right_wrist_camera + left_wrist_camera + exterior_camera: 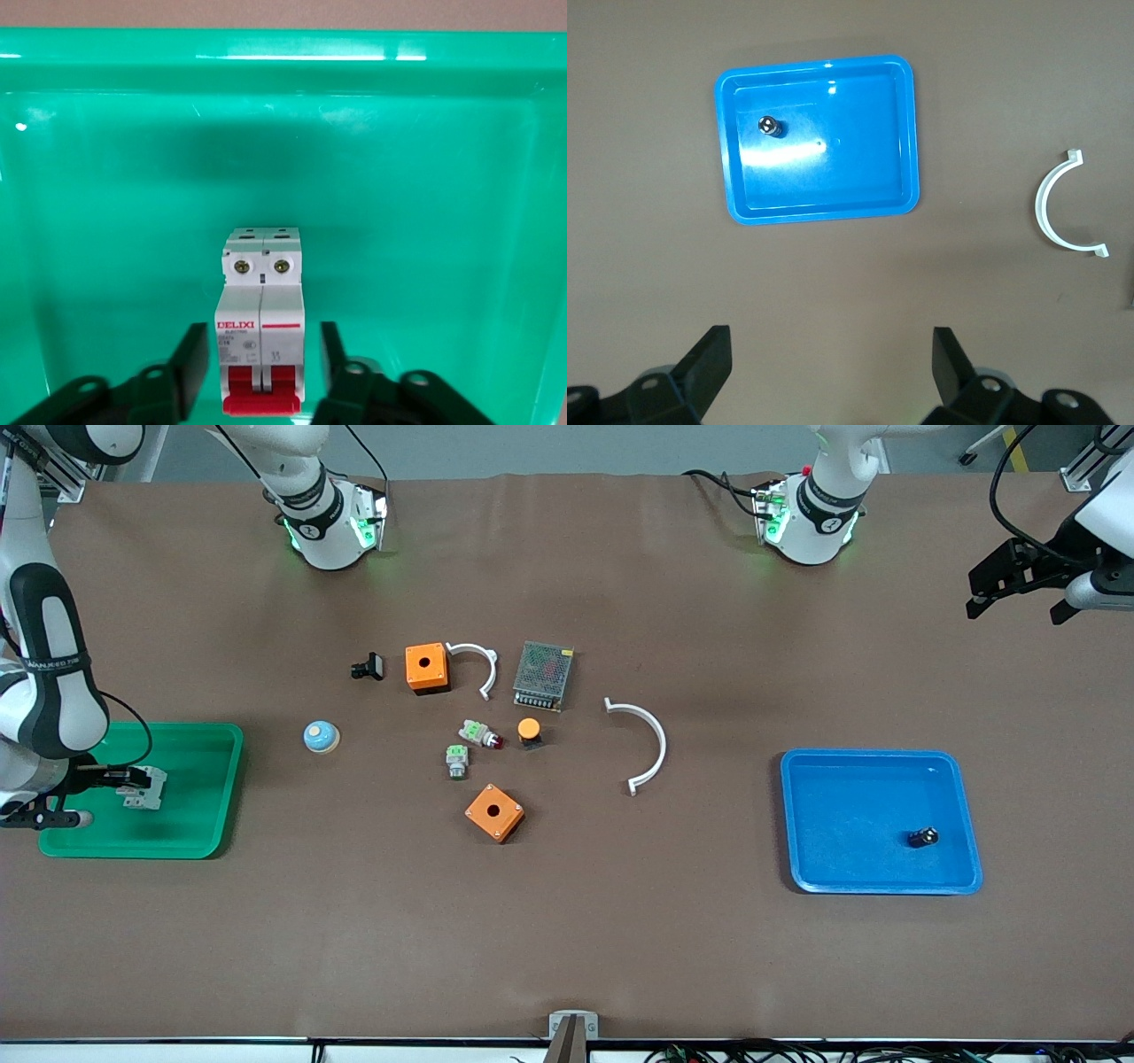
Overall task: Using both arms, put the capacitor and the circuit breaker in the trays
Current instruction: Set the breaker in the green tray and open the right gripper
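Observation:
The circuit breaker [261, 341], a white-grey block with a red switch end, lies in the green tray [190, 837] at the right arm's end of the table. It also shows in the front view [147, 786]. My right gripper [263, 341] is low in the tray, its open fingers either side of the breaker with a gap on each side. The capacitor [922, 837], a tiny dark cylinder, lies in the blue tray [850, 877] and shows in the left wrist view [772, 127]. My left gripper [1017, 609] is open and empty, high over the table's left-arm end.
Mid-table lie two orange boxes [427, 668] [494, 812], two white curved clips [645, 744] [478, 662], a mesh power supply [543, 675], an orange-capped button [529, 731], two grey green-topped parts [457, 761], a black clip [368, 666] and a blue-domed button [321, 736].

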